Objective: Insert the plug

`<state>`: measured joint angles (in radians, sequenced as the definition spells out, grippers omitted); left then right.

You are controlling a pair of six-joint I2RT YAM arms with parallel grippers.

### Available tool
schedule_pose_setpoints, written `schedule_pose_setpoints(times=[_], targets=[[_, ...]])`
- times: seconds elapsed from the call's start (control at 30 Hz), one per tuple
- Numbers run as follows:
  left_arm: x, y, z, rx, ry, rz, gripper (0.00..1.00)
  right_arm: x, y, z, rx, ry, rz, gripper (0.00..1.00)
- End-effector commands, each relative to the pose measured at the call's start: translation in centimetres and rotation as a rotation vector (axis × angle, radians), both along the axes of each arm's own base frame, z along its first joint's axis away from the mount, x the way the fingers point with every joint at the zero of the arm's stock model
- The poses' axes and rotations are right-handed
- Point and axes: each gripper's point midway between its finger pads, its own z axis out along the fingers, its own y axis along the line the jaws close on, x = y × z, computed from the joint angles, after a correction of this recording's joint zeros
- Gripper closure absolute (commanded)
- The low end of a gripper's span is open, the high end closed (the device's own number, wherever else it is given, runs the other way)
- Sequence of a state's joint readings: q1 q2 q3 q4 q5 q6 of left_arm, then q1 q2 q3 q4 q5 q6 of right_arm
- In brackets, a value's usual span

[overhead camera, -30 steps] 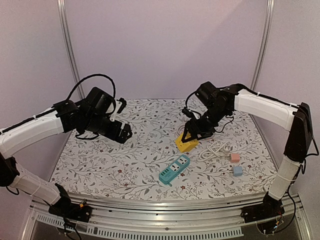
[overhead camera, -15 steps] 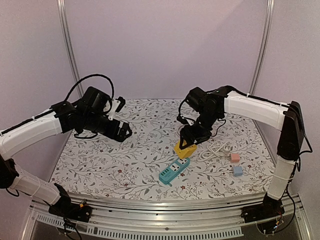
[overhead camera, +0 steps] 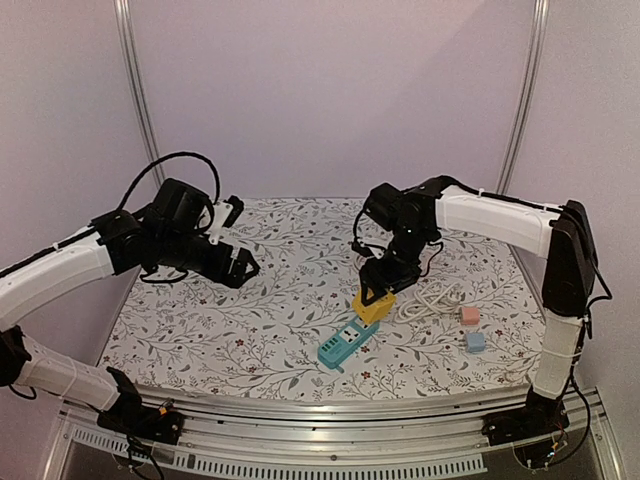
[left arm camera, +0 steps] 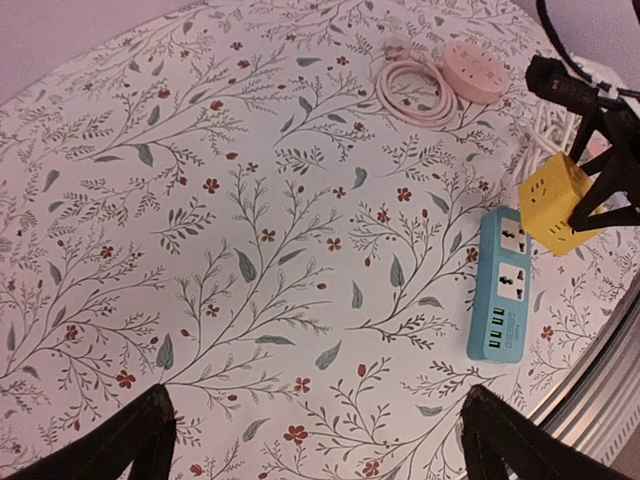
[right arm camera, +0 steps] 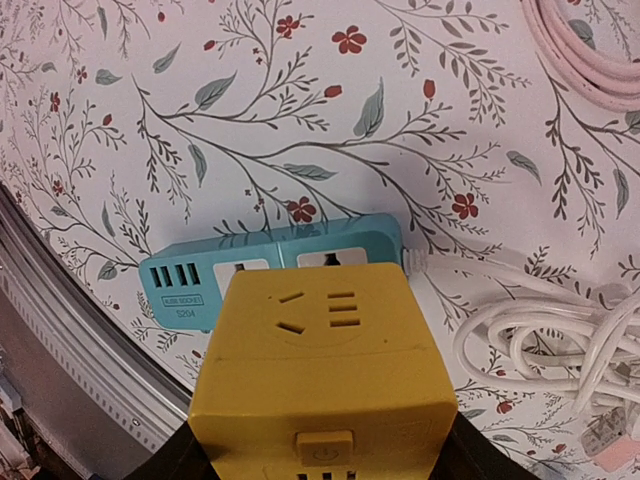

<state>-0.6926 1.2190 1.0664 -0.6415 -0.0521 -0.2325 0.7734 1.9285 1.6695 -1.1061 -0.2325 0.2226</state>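
Note:
A yellow cube plug (overhead camera: 371,303) hangs in my right gripper (overhead camera: 378,290), which is shut on its sides. It sits over the far end of a teal power strip (overhead camera: 348,339) that lies flat on the floral table. In the right wrist view the yellow cube (right arm camera: 325,370) fills the lower frame and hides part of the teal strip (right arm camera: 200,280) behind it; its prongs are hidden. My left gripper (overhead camera: 245,265) hovers open and empty over the left of the table. The left wrist view shows the yellow cube (left arm camera: 560,200) beside the strip (left arm camera: 503,283).
The strip's white cable (overhead camera: 430,298) lies coiled to the right of the cube. A small pink cube (overhead camera: 470,314) and a small blue cube (overhead camera: 475,341) sit near the right front. A round pink socket (left arm camera: 475,80) with a coiled pink cord (left arm camera: 410,85) lies further back.
My right arm has carried the yellow cube nearer and lower, to just above the far end of the teal strip. My left arm has drawn back slightly to the left.

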Motion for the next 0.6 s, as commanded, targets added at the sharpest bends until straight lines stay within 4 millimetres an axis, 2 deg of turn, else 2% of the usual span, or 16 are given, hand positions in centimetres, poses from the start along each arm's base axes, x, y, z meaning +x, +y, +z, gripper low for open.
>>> schedule_pose_setpoints(times=[0.0,0.57], targets=[[0.0,0.4,0.5,-0.025,-0.011,0.011,0.01,0.0,0.6,-0.2,-0.023,-0.022,0.04,1.0],[-0.2,0.7,0.6,-0.03,-0.014,0.019,0.01,-0.1,0.7,-2.0,-0.089,-0.028,0.053,1.0]])
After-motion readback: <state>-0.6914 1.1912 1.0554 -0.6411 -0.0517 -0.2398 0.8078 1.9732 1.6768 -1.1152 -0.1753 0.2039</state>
